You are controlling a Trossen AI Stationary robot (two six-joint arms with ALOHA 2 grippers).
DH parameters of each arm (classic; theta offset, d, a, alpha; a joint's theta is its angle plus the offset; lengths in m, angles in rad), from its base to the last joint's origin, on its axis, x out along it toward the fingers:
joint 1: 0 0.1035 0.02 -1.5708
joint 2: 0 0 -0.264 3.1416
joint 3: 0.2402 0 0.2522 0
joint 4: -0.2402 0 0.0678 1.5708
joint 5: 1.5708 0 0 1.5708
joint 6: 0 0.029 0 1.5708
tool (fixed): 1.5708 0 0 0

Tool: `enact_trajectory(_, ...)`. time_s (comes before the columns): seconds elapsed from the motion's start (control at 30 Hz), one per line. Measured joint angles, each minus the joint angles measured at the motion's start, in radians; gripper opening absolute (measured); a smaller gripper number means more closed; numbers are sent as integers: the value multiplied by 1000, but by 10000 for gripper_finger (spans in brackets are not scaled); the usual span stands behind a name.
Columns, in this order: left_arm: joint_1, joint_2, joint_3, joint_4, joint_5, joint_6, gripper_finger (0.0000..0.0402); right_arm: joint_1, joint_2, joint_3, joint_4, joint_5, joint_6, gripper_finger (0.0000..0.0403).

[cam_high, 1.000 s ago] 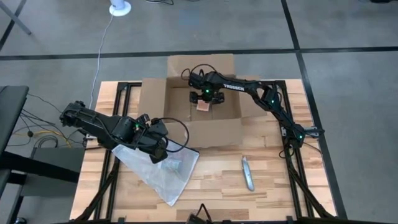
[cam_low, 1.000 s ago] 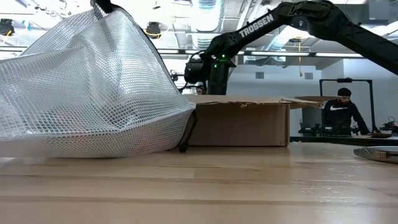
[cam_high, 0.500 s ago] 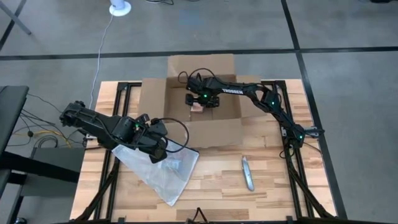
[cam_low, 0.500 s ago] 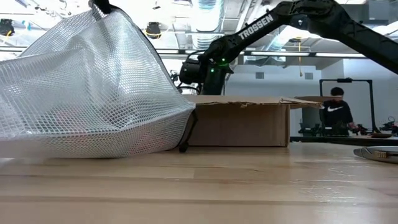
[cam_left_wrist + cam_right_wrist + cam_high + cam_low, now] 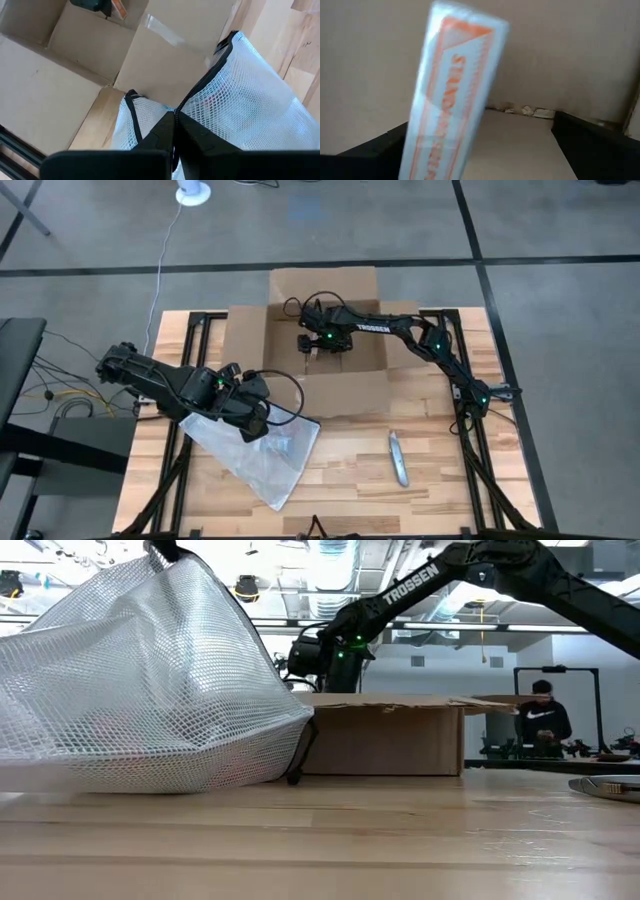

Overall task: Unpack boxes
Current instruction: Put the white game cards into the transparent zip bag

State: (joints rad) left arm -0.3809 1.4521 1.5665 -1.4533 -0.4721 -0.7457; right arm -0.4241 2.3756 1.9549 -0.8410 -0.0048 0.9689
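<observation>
The box [image 5: 305, 355] sits open at the far middle of the table [image 5: 440, 470], flaps spread flat, so its inside is reachable from above. The right gripper [image 5: 318, 347] reaches over the box interior and has a packet [image 5: 455, 95], white with orange print, between its open fingers; in the right wrist view the packet stands tilted against the bare cardboard wall. Judging from that, the packet is still to come out of the box, probably bound for the bag.

The left gripper [image 5: 262, 423] waits near the front-left of the table, fingers pinched tight on the dark edge of the mesh bag [image 5: 262, 455]. That grip lifts the bag's rim, likely to keep its mouth up for loading. The bag lies just in front of the box's near flap; a red item shows faintly through the mesh in the left wrist view.

A grey tool [image 5: 398, 458] lies on the table front-right, well apart from both arms.

Hard to make out:
- the packet's print is blurred, only partly readable
- in the low view the bag fills the left side and the box wall hides the contents
- whether anything else remains in the box cannot be told
- the bag's contents are unclear
- a person [image 5: 541, 718] stands far behind, right of the box
</observation>
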Motion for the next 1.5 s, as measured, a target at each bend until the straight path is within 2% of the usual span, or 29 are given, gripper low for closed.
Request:
enact_trajectory(0.3,0,0,0,8,-5,11,0,19,1,0,11,3,-99,386)
enact_trajectory(0.63,0,0,0,13,-5,19,0,18,1,1,6,3,-133,386)
enact_trajectory(0.77,0,0,0,15,-10,18,0,14,2,2,-4,-9,-133,373)
enact_trajectory(0.87,0,0,0,16,-21,18,0,6,2,2,-21,-19,-132,335)
enact_trajectory(0.97,0,0,0,17,-32,17,0,-5,2,2,-47,-21,-133,271)
enact_trajectory(1.2,0,0,0,32,-36,17,0,-25,2,3,-163,-23,-249,53)
enact_trajectory(1.23,0,0,1,32,-36,17,0,-25,2,4,-179,-22,-278,43)
enact_trajectory(1.5,0,0,1,30,-37,24,0,-30,0,17,-221,-49,-436,47)
